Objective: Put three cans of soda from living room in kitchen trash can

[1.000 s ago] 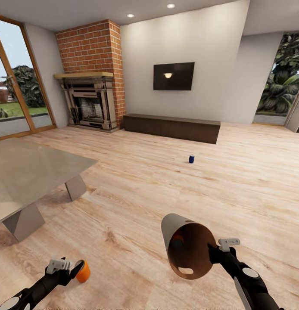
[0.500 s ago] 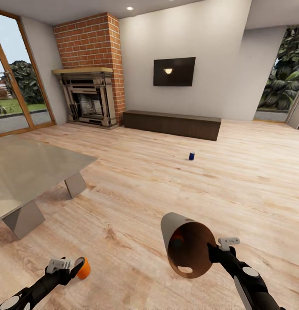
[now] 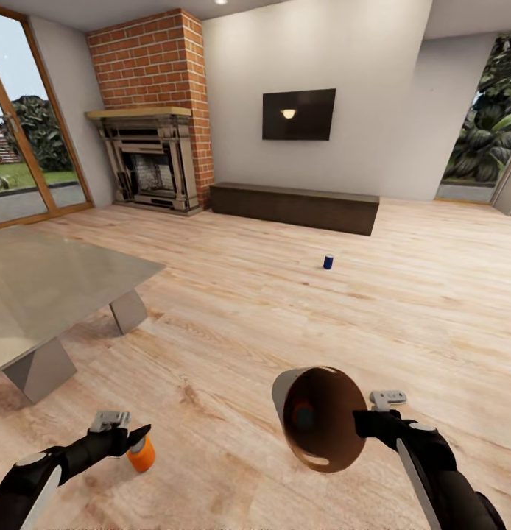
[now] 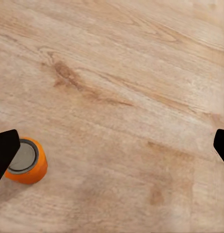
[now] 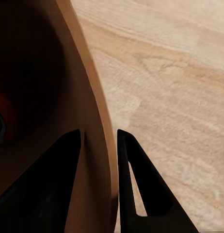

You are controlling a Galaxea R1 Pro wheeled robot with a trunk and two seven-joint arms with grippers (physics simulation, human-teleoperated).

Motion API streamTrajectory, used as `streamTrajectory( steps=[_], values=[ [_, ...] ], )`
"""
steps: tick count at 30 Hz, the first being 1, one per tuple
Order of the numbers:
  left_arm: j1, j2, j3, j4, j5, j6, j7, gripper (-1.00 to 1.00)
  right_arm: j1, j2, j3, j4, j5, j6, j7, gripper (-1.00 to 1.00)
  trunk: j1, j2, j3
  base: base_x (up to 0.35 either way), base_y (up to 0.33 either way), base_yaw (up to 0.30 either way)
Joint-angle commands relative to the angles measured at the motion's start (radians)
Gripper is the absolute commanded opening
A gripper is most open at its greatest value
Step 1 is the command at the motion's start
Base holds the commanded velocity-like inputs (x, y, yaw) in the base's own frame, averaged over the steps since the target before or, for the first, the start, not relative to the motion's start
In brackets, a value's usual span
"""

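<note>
A: Two end effectors, two different risks. The left end effector (image 3: 130,434) has its fingers spread wide, and the orange can (image 3: 142,455) stands upright on the wooden floor just beside one fingertip rather than between the two. In the left wrist view that can (image 4: 26,160) sits at the very edge, against one finger.

B: So closing now would probably clip its side and tip it or send it rolling?

A: That's my worry. It needs centring first.

B: And the right side?

A: The right end effector (image 3: 367,425) is clamped on the rim of the trash can (image 3: 322,427), one finger inside the wall and one outside. The bin hangs tilted with its mouth toward the camera, and something orange shows inside, likely another can.

B: Tilt it further and that could slide out.

A: Yes. And the dark blue can (image 3: 328,261) stands well apart, out on the floor towards the long dark cabinet (image 3: 294,208), still uncollected.
</note>
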State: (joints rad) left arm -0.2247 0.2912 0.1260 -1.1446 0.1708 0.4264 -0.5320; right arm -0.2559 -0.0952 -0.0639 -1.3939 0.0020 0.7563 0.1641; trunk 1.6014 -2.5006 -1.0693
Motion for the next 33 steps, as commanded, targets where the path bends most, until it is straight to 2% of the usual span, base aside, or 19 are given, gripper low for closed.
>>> streamTrajectory(
  steps=[1,3,4,6,7,9,10,13,14,16,18,19,25,26,27,30,33],
  values=[
    [-0.011,0.0,0.002,-0.022,-0.001,0.027,0.01,1.0,-0.03,0.0,0.006,-0.01,-0.013,0.059,0.0,-1.0,0.0,0.0,-0.002,0.0,0.0,0.0],
    [-0.027,0.003,0.006,-0.039,-0.001,0.054,0.029,1.0,-0.059,0.0,0.018,-0.017,-0.011,0.111,0.0,-1.0,0.0,0.0,-0.004,0.0,0.0,0.0],
    [-0.066,0.006,0.009,-0.054,-0.004,0.109,0.07,1.0,-0.091,0.0,0.038,-0.022,-0.012,0.169,0.001,-1.0,0.0,0.0,-0.005,0.0,0.0,0.0],
    [-0.11,0.008,0.01,-0.056,-0.006,0.175,0.103,1.0,-0.104,0.0,0.047,-0.024,-0.01,0.192,0.0,-1.0,0.0,0.0,-0.005,0.0,0.0,0.0],
    [-0.163,0.009,0.011,-0.053,-0.008,0.262,0.134,1.0,-0.113,0.0,0.054,-0.025,-0.008,0.206,-0.002,-1.0,0.0,0.0,-0.006,0.0,0.0,0.0],
    [-0.219,0.01,0.012,-0.044,-0.009,0.349,0.16,1.0,-0.119,0.0,0.058,-0.025,-0.007,0.216,-0.004,-1.0,0.0,0.0,-0.006,0.0,0.0,0.0],
    [-0.273,0.011,0.013,-0.031,-0.01,0.42,0.18,1.0,-0.13,-0.001,0.06,-0.026,-0.006,0.224,-0.004,-1.0,0.0,0.0,-0.006,0.0,0.0,0.0],
    [-0.346,0.012,0.014,0.003,-0.01,0.487,0.202,1.0,-0.155,-0.002,0.061,-0.026,-0.006,0.231,-0.004,-1.0,0.0,0.0,-0.006,0.0,0.0,0.0],
    [-0.407,0.012,0.016,0.097,-0.01,0.522,0.234,1.0,-0.185,-0.001,0.063,-0.026,-0.008,0.235,-0.004,-1.0,0.0,0.0,-0.006,0.0,0.0,0.0],
    [-0.43,0.015,0.016,0.183,-0.009,0.523,0.264,1.0,-0.209,0.001,0.065,-0.022,-0.011,0.237,-0.003,-1.0,0.0,0.0,-0.006,0.0,0.0,0.0],
    [-0.442,0.017,0.016,0.228,-0.007,0.514,0.287,1.0,-0.223,0.004,0.066,-0.016,-0.01,0.237,-0.005,-1.0,0.0,0.0,-0.006,0.0,0.0,0.0],
    [-0.46,0.018,0.017,0.268,-0.005,0.503,0.325,1.0,-0.236,0.008,0.067,-0.004,-0.008,0.237,-0.006,-1.0,0.0,0.0,-0.006,0.0,0.0,0.0],
    [-0.477,0.021,0.018,0.297,-0.002,0.493,0.381,1.0,-0.246,0.011,0.073,0.012,-0.005,0.237,-0.007,-1.0,0.0,0.0,-0.006,0.0,0.0,0.0],
    [-0.479,0.021,0.018,0.3,0.0,0.492,0.423,1.0,-0.248,0.012,0.095,0.015,-0.002,0.236,-0.009,-1.0,0.0,0.0,-0.006,0.0,0.0,0.0],
    [-0.48,0.021,0.018,0.301,0.0,0.492,0.436,1.0,-0.248,0.012,0.103,0.015,-0.002,0.236,-0.01,-1.0,0.0,0.0,-0.006,0.0,0.0,0.0],
    [-0.481,0.021,0.018,0.3,0.001,0.491,0.448,1.0,-0.248,0.012,0.11,0.016,-0.001,0.235,-0.01,-1.0,0.0,0.0,-0.006,0.0,0.0,0.0],
    [-0.481,0.019,0.019,0.301,0.001,0.49,0.457,1.0,-0.249,0.012,0.115,0.016,-0.001,0.235,-0.01,-1.0,0.001,-0.001,-0.018,0.0,0.0,0.0]
  ],
)
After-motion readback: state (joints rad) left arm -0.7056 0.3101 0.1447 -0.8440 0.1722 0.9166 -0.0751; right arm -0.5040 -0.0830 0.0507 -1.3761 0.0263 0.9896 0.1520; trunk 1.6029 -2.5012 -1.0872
